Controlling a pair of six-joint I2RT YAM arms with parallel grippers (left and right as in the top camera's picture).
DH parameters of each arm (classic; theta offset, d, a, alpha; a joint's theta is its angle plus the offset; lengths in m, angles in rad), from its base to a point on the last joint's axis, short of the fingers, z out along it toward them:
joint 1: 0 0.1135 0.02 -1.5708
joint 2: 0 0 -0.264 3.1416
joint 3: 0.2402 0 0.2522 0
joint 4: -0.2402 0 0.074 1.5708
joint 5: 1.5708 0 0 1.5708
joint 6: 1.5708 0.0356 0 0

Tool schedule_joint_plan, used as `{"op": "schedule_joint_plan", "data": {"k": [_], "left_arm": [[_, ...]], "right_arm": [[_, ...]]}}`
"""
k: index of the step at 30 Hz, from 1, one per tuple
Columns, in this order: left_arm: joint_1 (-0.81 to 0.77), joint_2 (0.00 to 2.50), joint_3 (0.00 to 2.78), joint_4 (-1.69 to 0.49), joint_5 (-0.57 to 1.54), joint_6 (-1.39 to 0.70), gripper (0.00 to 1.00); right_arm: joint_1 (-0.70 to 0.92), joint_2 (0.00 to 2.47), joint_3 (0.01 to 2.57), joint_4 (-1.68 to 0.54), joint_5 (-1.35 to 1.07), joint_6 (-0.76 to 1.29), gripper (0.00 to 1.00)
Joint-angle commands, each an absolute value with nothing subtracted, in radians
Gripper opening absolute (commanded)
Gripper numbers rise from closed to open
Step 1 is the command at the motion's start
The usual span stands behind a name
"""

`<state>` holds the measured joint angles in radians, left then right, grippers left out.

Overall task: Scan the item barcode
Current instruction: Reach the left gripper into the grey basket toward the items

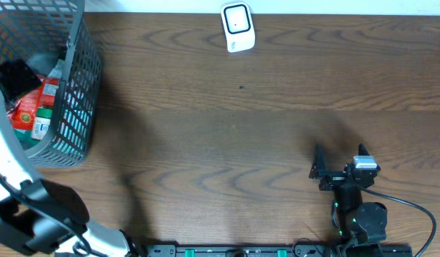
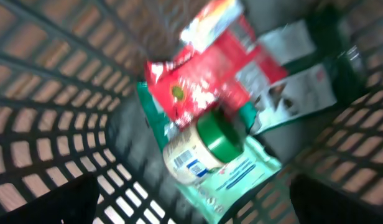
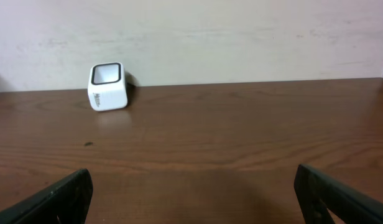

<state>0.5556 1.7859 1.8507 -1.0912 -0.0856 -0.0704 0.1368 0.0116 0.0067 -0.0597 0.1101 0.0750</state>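
My left tool [image 1: 14,75] is down inside the basket [image 1: 81,86], which stands at the far left corner of the table [image 1: 206,143]. Its jaws are spread wide with nothing between them, and its fingers [image 2: 55,199] sit at the bottom corners of a blurred wrist view. Below them lies the heap of goods. A red packet [image 2: 198,87] lies on top. A jar [image 2: 201,146] with a green lid lies on its side, touching the packet's lower edge. A pale green pouch [image 2: 247,177] lies under the jar. A white and green pack [image 2: 297,81] lies beside the red packet, against the basket wall. I cannot make out a barcode on any of them. The tool hangs above the heap, and I cannot tell whether it touches anything.

My right tool [image 1: 340,158] is over the near right part of the table, jaws wide apart and holding nothing, pointed toward the far edge. The scanner [image 3: 107,86], a small white box with a dark window, stands at the far edge of the table, about midway along it, well apart from both the basket and my right tool.
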Motion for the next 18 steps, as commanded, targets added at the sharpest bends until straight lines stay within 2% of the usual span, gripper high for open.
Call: {"op": "schedule_joint_plan", "data": {"k": [1, 18], "left_arm": [[0.568, 1.856, 1.836, -1.117, -0.098, -0.056, 0.98], [0.568, 2.076, 1.835, -1.204, -0.098, -0.056, 0.98]], "right_arm": [[0.125, 0.007, 0.006, -0.063, 0.122, 0.071, 0.99], [0.125, 0.007, 0.006, -0.063, 0.122, 0.071, 0.99]]}}
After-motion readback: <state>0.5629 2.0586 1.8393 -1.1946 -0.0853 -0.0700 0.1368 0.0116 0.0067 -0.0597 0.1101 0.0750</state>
